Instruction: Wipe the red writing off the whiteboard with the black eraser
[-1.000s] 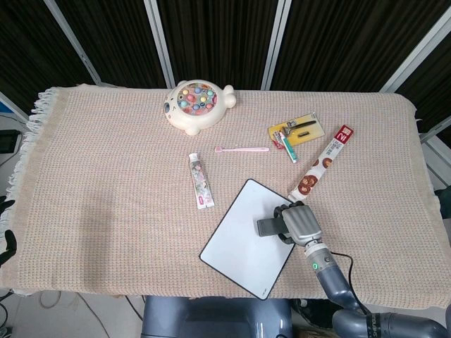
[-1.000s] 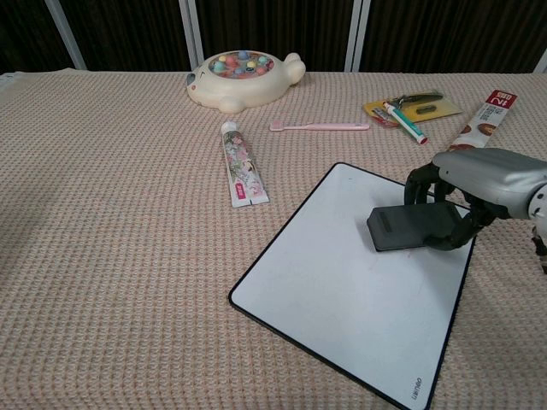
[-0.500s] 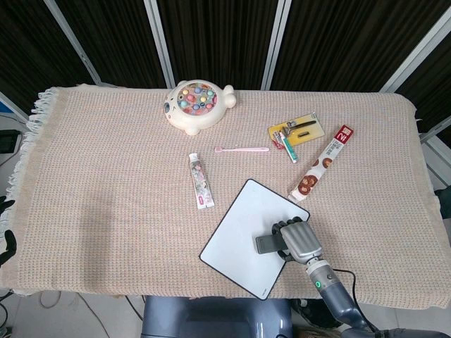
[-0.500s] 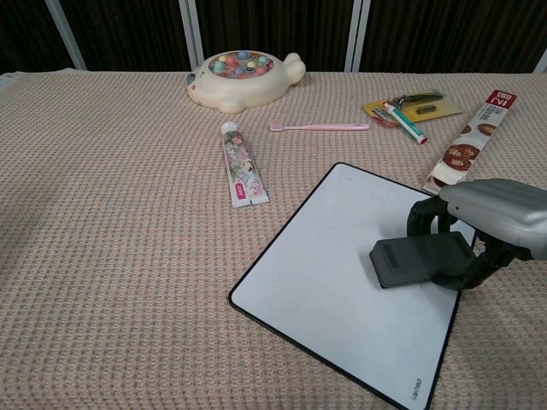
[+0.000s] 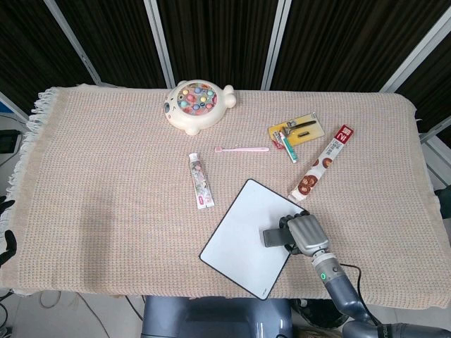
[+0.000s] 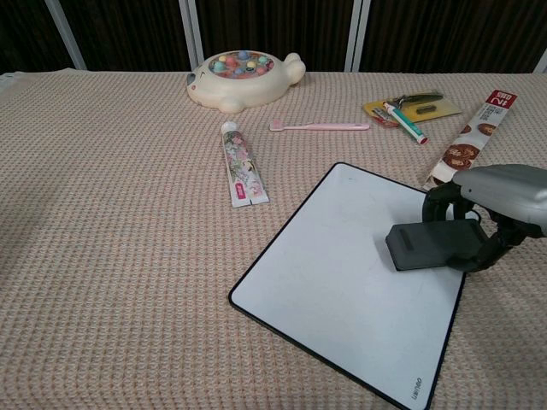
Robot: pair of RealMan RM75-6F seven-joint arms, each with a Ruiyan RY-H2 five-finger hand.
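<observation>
The whiteboard (image 5: 243, 232) (image 6: 342, 273) lies tilted on the woven cloth at the front right, and its surface looks plain white with no red marks that I can make out. My right hand (image 5: 307, 234) (image 6: 500, 205) grips the black eraser (image 5: 274, 236) (image 6: 432, 244) at the board's right edge, the eraser's flat face on or just over the board. My left hand is just in sight at the left edge of the head view.
A toothpaste tube (image 5: 201, 181) lies left of the board. A snack stick pack (image 5: 321, 167) sits just beyond the board's far corner. Further back are a pink toothbrush (image 5: 242, 149), a yellow card with a pen (image 5: 294, 133) and a fishing toy (image 5: 198, 104).
My right hand dragged the eraser toward me down the board, then back up a little and to the right, ending at the board's right edge.
</observation>
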